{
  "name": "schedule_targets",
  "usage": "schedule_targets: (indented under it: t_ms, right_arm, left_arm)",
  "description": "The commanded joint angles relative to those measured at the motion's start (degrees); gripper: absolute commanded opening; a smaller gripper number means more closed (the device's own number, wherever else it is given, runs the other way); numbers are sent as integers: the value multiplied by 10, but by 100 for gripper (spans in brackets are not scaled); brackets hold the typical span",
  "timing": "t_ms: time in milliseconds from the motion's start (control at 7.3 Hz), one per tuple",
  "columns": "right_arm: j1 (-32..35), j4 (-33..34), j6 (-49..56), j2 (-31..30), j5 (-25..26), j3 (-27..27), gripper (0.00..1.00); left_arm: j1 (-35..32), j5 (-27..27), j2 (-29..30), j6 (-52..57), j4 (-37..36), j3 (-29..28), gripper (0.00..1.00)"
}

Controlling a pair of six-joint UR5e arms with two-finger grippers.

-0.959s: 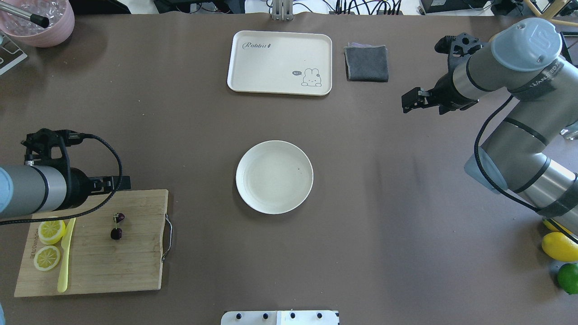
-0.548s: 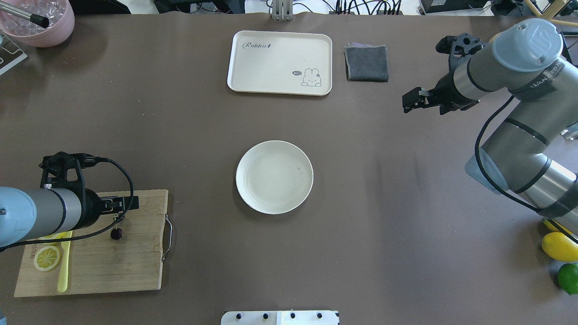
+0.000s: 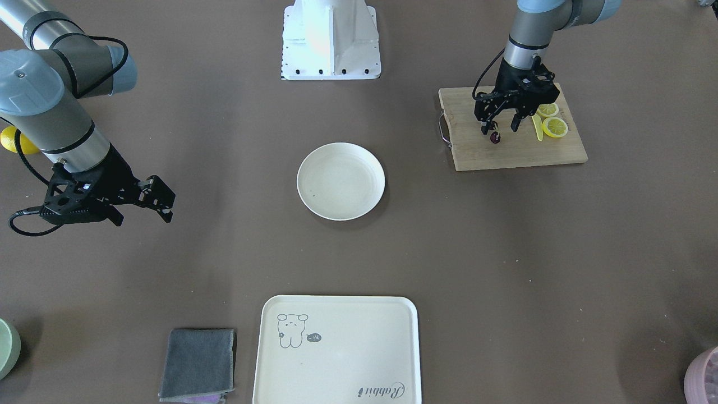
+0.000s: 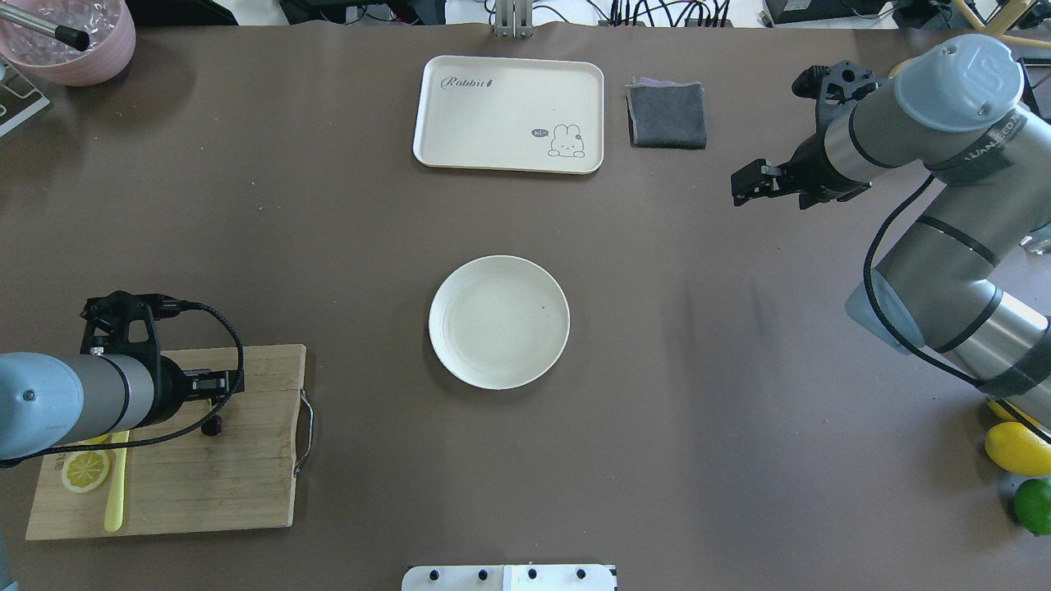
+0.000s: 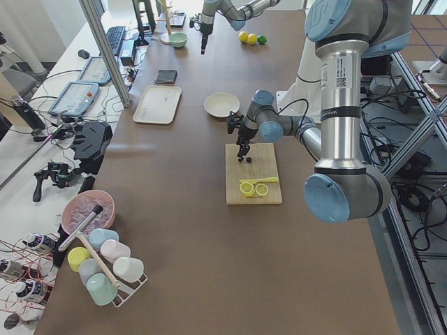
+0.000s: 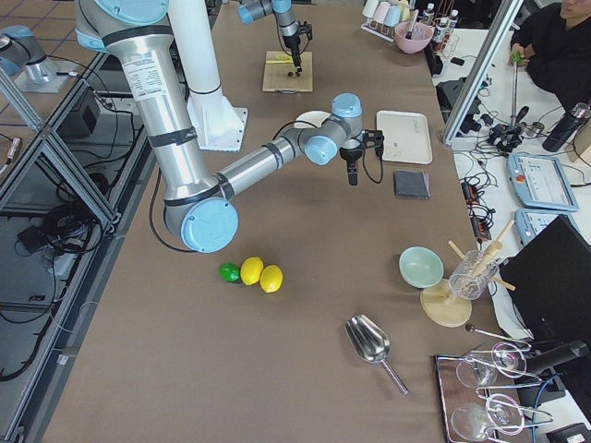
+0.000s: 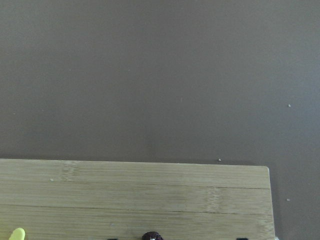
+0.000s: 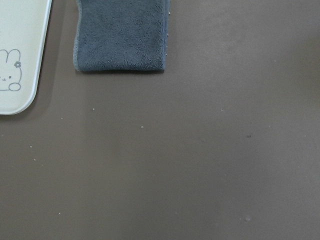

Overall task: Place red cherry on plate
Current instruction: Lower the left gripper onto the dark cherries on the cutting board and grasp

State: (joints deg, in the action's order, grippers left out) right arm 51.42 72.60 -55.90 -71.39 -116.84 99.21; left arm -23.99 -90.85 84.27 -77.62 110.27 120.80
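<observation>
The red cherry (image 3: 495, 137) lies on the wooden cutting board (image 3: 521, 154); two dark cherries show under the gripper. My left gripper (image 3: 499, 127) hangs open just over the red cherry, one finger on each side of it. In the left wrist view the red cherry (image 7: 151, 236) peeks in at the bottom edge. The plate (image 4: 499, 322) sits empty mid-table, well to the right of the board. My right gripper (image 4: 743, 185) hovers open and empty far off, near the grey cloth.
Lemon slices (image 4: 84, 469) and a yellow knife (image 4: 115, 501) share the board. A cream tray (image 4: 509, 113) and a grey cloth (image 4: 667, 115) lie at the far side. A lemon (image 4: 1018, 447) and a lime (image 4: 1033, 505) sit beside the right arm's base.
My left gripper has moved from the board's far edge onto the board and over the cherry, covering one of the pair and a lemon slice in the top view. The right arm has barely moved.
</observation>
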Motion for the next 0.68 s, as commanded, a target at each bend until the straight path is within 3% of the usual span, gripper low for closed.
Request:
schedule_targets:
  t_ms: [0, 274, 548]
  right_arm:
    - [0, 0, 0, -1, 1, -1, 100]
    - [1, 0, 0, -1, 0, -1, 100]
    - [1, 0, 0, -1, 0, 0, 100]
  left_arm:
    - [8, 1, -3, 0, 0, -2, 65]
    - [11, 0, -3, -1, 0, -2, 57]
    - [15, 0, -7, -1, -1, -2, 27]
